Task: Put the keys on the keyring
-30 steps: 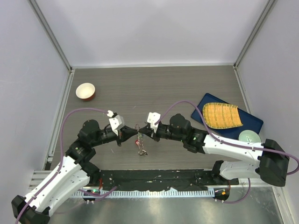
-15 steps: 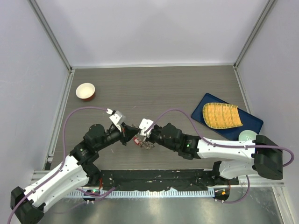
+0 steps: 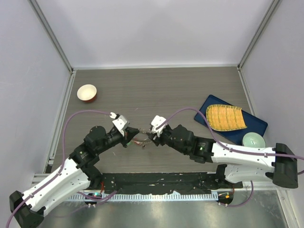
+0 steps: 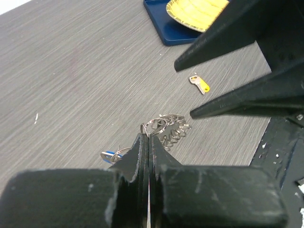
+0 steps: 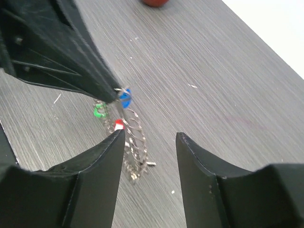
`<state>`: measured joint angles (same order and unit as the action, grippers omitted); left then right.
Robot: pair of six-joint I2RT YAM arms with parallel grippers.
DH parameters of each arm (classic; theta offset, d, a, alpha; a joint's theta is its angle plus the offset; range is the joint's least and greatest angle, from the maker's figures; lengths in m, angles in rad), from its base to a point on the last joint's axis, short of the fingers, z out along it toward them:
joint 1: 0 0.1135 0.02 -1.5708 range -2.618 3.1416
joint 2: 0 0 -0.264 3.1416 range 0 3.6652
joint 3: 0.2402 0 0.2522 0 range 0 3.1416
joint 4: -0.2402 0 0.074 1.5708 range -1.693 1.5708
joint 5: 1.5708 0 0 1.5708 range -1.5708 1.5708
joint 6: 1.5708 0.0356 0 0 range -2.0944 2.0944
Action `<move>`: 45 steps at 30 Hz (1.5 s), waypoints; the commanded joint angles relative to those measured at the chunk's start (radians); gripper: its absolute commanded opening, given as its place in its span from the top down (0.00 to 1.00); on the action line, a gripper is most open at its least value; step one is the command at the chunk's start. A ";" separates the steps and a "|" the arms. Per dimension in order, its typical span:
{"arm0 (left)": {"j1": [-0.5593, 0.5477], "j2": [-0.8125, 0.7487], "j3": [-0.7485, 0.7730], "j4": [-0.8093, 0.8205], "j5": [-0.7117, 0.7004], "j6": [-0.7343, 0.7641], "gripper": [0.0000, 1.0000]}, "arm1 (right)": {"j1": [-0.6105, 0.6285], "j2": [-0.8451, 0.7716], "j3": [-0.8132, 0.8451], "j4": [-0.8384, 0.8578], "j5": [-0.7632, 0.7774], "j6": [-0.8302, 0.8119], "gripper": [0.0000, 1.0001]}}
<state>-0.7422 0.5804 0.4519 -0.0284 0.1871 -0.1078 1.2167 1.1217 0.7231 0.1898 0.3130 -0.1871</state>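
**Ana:** Where is the keyring?

**Ben:** The keyring (image 5: 135,142) is well above the bench (image 3: 156,90), toward the near edge and a little left of the middle. It sits right between the two sets of jaws.

**Ana:** Is anything holding it?

**Ben:** The left jaws are pressed fully together on a thin loop at its rim, so they have the keyring by one end. The rest of it seems to hang in the air. The right jaws stand well apart with nothing between them, pointing nearly level beside the ring, which is off to one side of both fingers.

**Ana:** How many keys are on?

**Ben:** The blue-tagged key (image 5: 124,95), the green-tagged key (image 5: 99,112) and the red-tagged key (image 5: 118,125) are bunched against the ring beside the left jaws. I judge those three threaded, though the wire is too fine to be sure. The yellow-tagged key (image 4: 200,84) lies loose on the bench, apart from the ring on the side toward the tray.

**Ana:** So one is left?

**Ben:** That's how it looks. I take the yellow one to be the remaining job, and the empty right jaws are the ones free to fetch it.

**Ana:** And further out?

**Ben:** A blue tray (image 3: 256,128) with a yellow ridged mat (image 3: 225,118) sits by the right edge, and a pale green bowl (image 3: 253,139) is just beside it. A red-and-white bowl (image 3: 87,92) stands toward the far left corner.
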 commanded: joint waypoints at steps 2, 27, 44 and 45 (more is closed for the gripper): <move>0.000 -0.004 0.077 -0.010 0.071 0.149 1.00 | -0.075 -0.069 0.050 -0.127 0.024 0.138 0.46; 0.118 0.035 0.131 -0.143 0.480 0.514 1.00 | -0.727 0.004 -0.005 -0.579 -0.229 0.575 0.52; 0.124 -0.008 0.096 -0.139 0.410 0.504 1.00 | -0.734 0.020 -0.122 -0.526 -0.241 0.591 0.65; 0.124 -0.010 0.096 -0.139 0.408 0.507 1.00 | -0.729 0.024 -0.128 -0.517 -0.229 0.594 0.65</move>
<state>-0.6231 0.5903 0.5396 -0.2371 0.5968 0.3794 0.4763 1.1675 0.6292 -0.3988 0.0650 0.3786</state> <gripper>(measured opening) 0.010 0.354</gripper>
